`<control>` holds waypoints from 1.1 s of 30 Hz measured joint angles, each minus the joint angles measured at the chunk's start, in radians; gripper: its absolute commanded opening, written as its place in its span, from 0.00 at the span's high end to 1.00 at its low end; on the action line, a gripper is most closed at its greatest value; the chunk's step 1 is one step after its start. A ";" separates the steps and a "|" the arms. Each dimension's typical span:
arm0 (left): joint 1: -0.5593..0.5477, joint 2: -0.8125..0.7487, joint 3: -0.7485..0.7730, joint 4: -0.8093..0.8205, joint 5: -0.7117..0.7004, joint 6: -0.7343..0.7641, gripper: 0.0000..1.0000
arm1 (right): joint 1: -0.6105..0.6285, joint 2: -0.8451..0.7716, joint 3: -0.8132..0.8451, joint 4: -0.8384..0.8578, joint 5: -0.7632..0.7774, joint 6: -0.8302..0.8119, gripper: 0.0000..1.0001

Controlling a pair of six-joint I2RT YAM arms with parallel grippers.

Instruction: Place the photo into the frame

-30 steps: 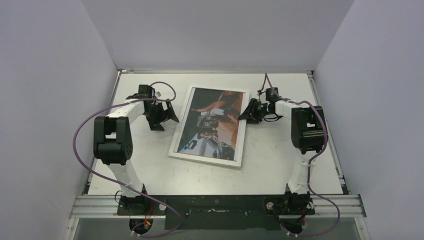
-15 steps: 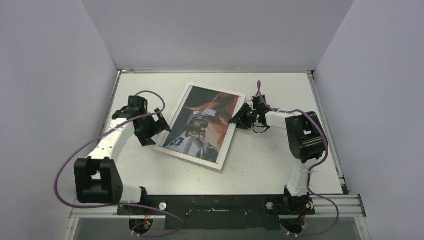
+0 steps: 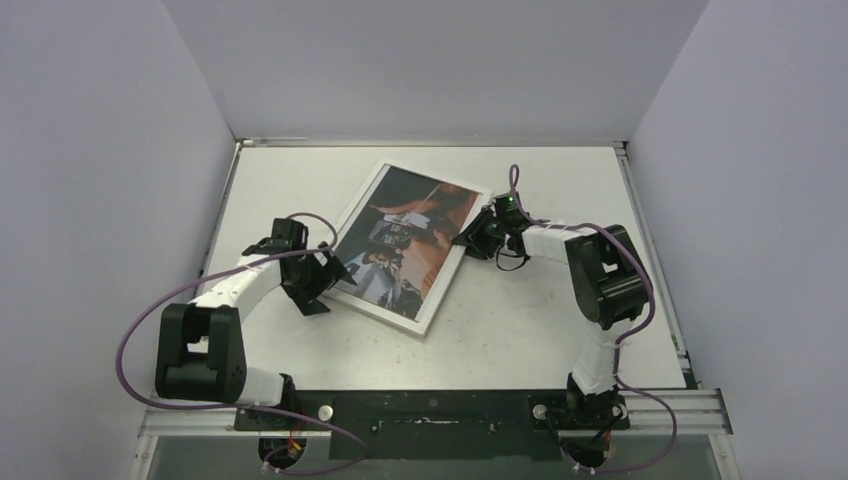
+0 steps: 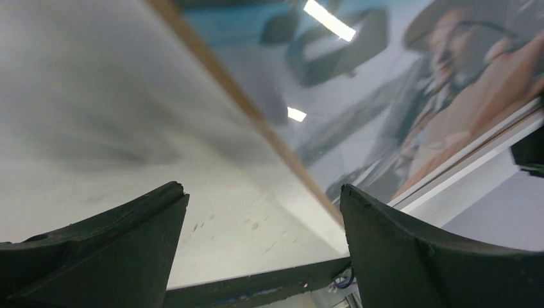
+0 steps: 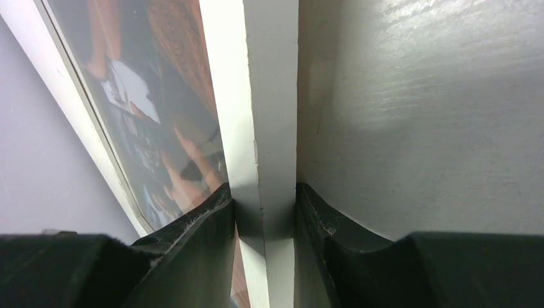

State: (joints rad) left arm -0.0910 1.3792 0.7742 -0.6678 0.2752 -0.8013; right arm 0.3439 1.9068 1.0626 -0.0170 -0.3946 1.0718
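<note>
White frame (image 3: 449, 272) lies slanted in the middle of the table (image 3: 540, 320); the photo (image 3: 405, 245) shows inside it, so that job looks done; the right claw (image 3: 472, 237) is at its 3 o'clock edge and the left claw (image 3: 322, 282) at 8 o'clock, likely to steady both sides.

Left wrist: its fingers (image 4: 96, 256) are spread wide and grasp nothing; the frame sits ahead at 1 o'clock.

Right wrist: its fingers (image 5: 199, 256) pinch the frame's white edge tight, probably to steer it.

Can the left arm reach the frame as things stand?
Probably yes: the left gripper stands open just beside the frame, only bare table between them. The right gripper clamps the opposite edge.
</note>
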 measured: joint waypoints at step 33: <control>0.146 0.476 0.376 0.265 0.099 0.201 0.25 | 0.145 -0.094 -0.136 0.142 0.041 0.081 0.19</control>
State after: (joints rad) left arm 0.0547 1.8557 1.1503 -0.4026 0.3740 -0.5999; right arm 0.4889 1.8126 0.9268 0.1253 -0.3534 1.1526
